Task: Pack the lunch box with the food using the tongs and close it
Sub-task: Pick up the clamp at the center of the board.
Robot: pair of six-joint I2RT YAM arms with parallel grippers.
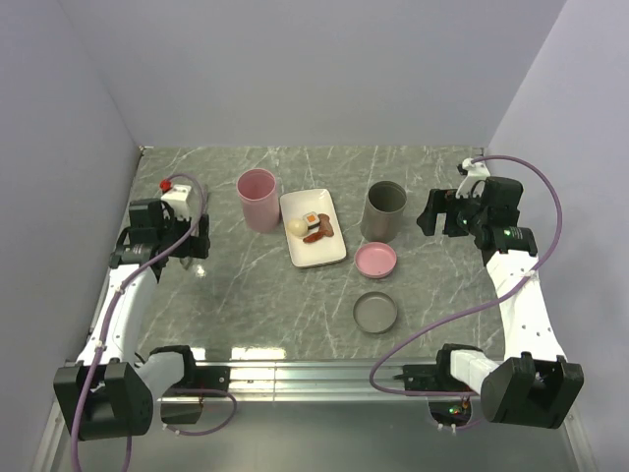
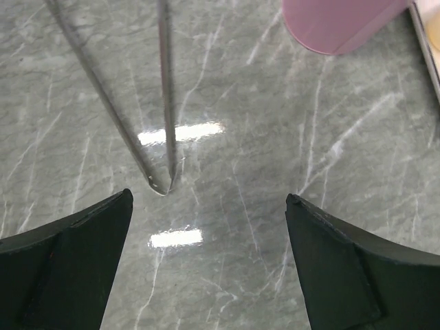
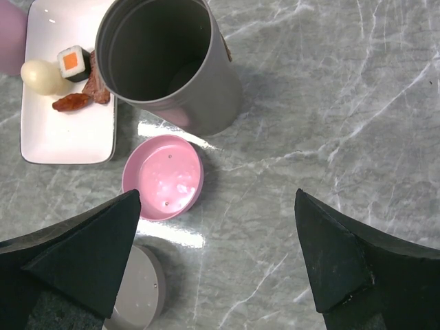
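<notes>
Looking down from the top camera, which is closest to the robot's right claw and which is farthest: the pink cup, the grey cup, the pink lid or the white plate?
From the right gripper:
1. grey cup, right beside it.
2. pink lid, just nearer the arm bases.
3. white plate, mid-table.
4. pink cup, over toward the left arm.

We keep our left arm [image 1: 116,307] and right arm [image 1: 524,300] bent at the elbow, with the wrists reaching forward and tilted downward. Our left gripper [image 2: 208,199] has its jaws spread wide, with nothing held between them. Our right gripper [image 3: 218,194] is spread just as wide, and its jaws also hold nothing.
</notes>
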